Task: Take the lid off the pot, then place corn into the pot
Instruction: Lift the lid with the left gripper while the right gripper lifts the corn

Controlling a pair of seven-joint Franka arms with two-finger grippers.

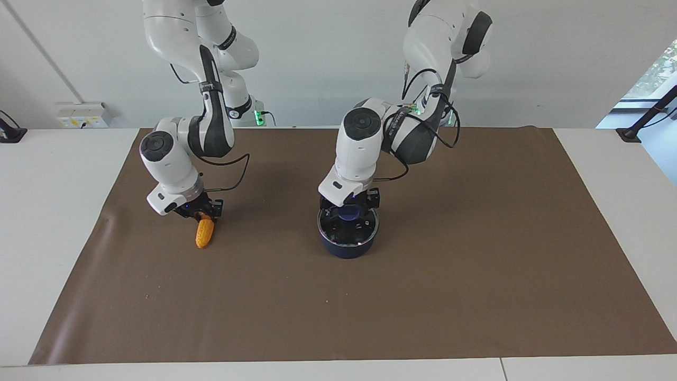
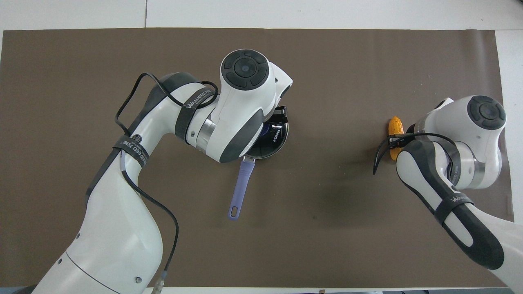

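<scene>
Left gripper [image 1: 349,210] down on lid [image 1: 347,226] atop pot [image 1: 346,247], jaws open at knob. Right gripper [image 1: 202,214] well away from pot, jaws pinching corn [image 1: 204,233] on mat [image 1: 476,275].

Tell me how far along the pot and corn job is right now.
Nothing is finished yet. The lid sits on the pot, with the left gripper down at its knob. The right gripper is at the corn, which lies on the mat. Left: lifting the lid, then putting the corn into the pot.
</scene>
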